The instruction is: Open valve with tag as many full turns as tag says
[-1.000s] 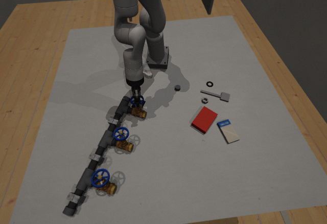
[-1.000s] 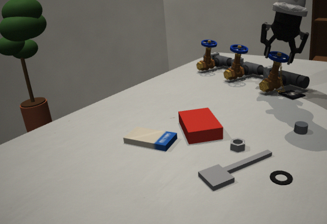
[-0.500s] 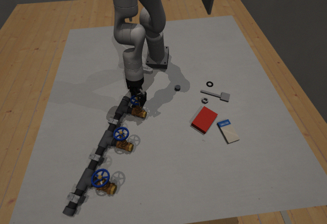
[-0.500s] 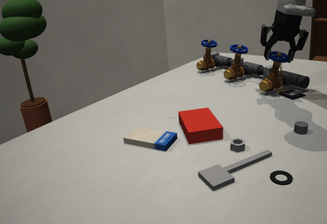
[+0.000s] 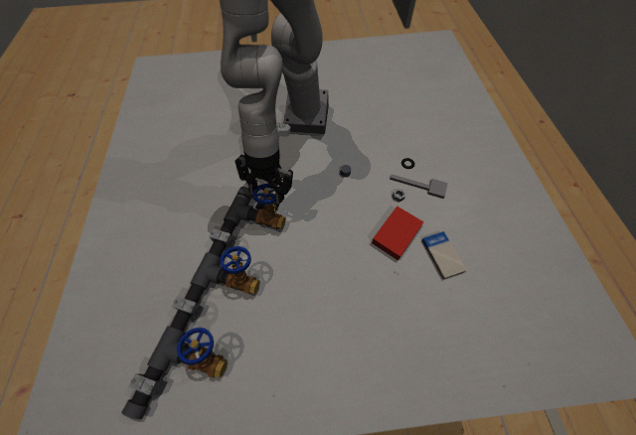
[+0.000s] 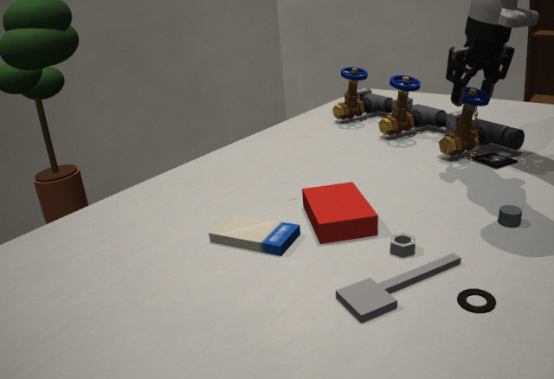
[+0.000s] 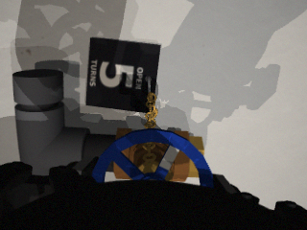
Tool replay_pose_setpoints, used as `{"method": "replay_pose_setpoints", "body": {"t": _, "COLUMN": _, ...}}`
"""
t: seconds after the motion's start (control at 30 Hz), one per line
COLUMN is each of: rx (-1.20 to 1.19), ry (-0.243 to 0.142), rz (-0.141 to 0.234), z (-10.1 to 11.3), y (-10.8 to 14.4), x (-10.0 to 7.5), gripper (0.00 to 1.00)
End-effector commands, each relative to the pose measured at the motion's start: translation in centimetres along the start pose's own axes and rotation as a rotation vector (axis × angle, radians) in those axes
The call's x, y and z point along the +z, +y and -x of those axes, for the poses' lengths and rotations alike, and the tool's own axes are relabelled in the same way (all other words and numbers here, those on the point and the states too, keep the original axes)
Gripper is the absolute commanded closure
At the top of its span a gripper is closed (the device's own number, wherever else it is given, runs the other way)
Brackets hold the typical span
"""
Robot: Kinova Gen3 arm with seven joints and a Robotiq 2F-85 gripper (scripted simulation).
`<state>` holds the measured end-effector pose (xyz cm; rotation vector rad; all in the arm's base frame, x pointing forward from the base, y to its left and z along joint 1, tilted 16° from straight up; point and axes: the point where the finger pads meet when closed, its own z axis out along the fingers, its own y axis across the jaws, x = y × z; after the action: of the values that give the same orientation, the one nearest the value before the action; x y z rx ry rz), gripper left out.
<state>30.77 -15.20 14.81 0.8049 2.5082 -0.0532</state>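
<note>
Three brass valves with blue handwheels stand along a dark grey pipe (image 5: 203, 272) (image 6: 502, 131). The valve at the pipe's arm-side end has its handwheel (image 5: 265, 195) (image 6: 476, 97) (image 7: 151, 155) chained to a black tag (image 6: 494, 159) (image 7: 122, 74) reading "OPEN 5 TURNS", which lies flat on the mat beside it. My gripper (image 5: 266, 186) (image 6: 473, 93) points straight down over this handwheel. Its fingers stand partly open and straddle the rim on both sides. The middle valve (image 5: 235, 262) (image 6: 404, 82) and the end valve (image 5: 197, 349) (image 6: 353, 73) stand apart from the gripper.
To the right on the grey mat lie a red box (image 5: 397, 231) (image 6: 338, 210), a white and blue box (image 5: 444, 254) (image 6: 254, 233), a nut (image 5: 396, 197) (image 6: 402, 244), a grey paddle (image 5: 418, 183) (image 6: 393, 287), a black ring (image 5: 407, 159) (image 6: 476, 300) and a grey cylinder (image 5: 345, 169) (image 6: 509, 215). The arm's base (image 5: 308, 117) stands behind.
</note>
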Motion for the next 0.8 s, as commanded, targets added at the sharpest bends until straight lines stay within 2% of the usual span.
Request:
{"method": "replay_pose_setpoints", "body": {"t": 0.0, "rx": -0.161, "ry": -0.008, "rz": -0.012, "z": 0.03, "y": 0.01, "x": -0.01, "gripper": 0.29}}
{"method": "replay_pose_setpoints", "body": {"t": 0.77, "rx": -0.827, "ry": -0.003, "rz": -0.014, "z": 0.03, "y": 0.01, "x": 0.0, "gripper": 0.29}}
